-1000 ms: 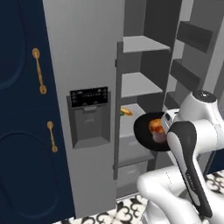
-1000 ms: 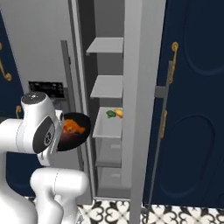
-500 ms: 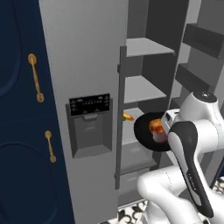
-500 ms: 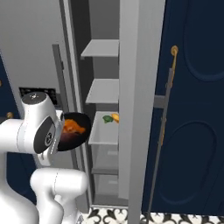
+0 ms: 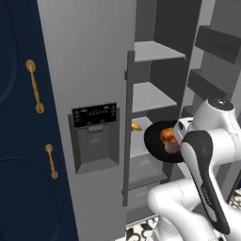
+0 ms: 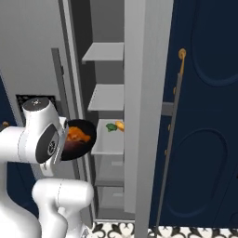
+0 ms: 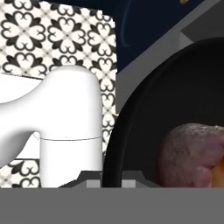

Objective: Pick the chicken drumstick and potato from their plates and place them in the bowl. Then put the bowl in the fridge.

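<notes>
My gripper (image 7: 111, 181) is shut on the rim of the glossy black bowl (image 5: 156, 141), which I hold tilted in front of the open fridge (image 5: 94, 70). The bowl (image 6: 82, 140) hangs level with the fridge's third shelf (image 6: 108, 142), just outside it. Inside lie the orange chicken drumstick (image 5: 166, 135) and the reddish-purple potato (image 7: 188, 153). In the right base view the drumstick (image 6: 77, 135) shows against the dark bowl wall. In the hand view the bowl (image 7: 144, 113) curves close in front. The plates are out of view.
Grey shelves (image 5: 148, 96) are stacked inside the fridge, with drawers below. A yellow and a green item (image 6: 115, 126) lie on the third shelf. The dispenser door (image 5: 96, 134) stands left, a second door edge (image 6: 144, 116) right. Navy cabinets with gold handles (image 5: 34, 84) flank both sides.
The whole picture has shifted and the fridge looms larger, so the base has driven closer. The bowl stays held in the same pose at the arm.
</notes>
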You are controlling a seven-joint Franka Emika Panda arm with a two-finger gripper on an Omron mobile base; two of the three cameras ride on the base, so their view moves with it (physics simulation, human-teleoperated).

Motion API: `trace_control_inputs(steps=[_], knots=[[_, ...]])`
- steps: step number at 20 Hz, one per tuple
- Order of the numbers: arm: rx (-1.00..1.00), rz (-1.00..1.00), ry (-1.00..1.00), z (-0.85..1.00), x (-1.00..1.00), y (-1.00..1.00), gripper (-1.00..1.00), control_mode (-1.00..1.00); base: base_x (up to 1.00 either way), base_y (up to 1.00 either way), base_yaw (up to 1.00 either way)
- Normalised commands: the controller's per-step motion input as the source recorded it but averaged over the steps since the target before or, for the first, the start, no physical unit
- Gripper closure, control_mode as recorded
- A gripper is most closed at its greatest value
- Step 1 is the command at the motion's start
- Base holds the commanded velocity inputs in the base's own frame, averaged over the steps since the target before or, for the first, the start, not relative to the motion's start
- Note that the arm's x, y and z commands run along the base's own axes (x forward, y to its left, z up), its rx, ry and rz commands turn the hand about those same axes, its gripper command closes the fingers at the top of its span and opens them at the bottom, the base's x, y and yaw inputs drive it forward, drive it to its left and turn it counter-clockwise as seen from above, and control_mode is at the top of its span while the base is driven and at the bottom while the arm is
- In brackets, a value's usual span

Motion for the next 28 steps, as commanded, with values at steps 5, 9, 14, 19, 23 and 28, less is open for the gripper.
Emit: trace_control_inputs(steps=[5,9,14,19,23,28], knots=[[0.0,0.0,-0.01,0.0,0.04,-0.01,1.0,-1.0,0.03,0.0,-0.01],[-0.05,-0.04,-0.05,0.0,0.68,-0.01,1.0,-1.0,0.0,0.0,0.0],[0.0,0.0,-0.01,0.08,1.0,-0.4,1.0,-1.0,0.0,0.0,0.0],[0.04,0.05,-0.01,0.34,0.88,-0.35,1.0,-1.0,0.0,0.0,0.0],[0.05,0.05,0.0,0.15,0.77,0.15,1.0,-1.0,0.0,0.0,0.0],[0.05,0.01,-0.01,-0.02,0.82,0.01,1.0,-1.0,0.0,0.0,0.0]])
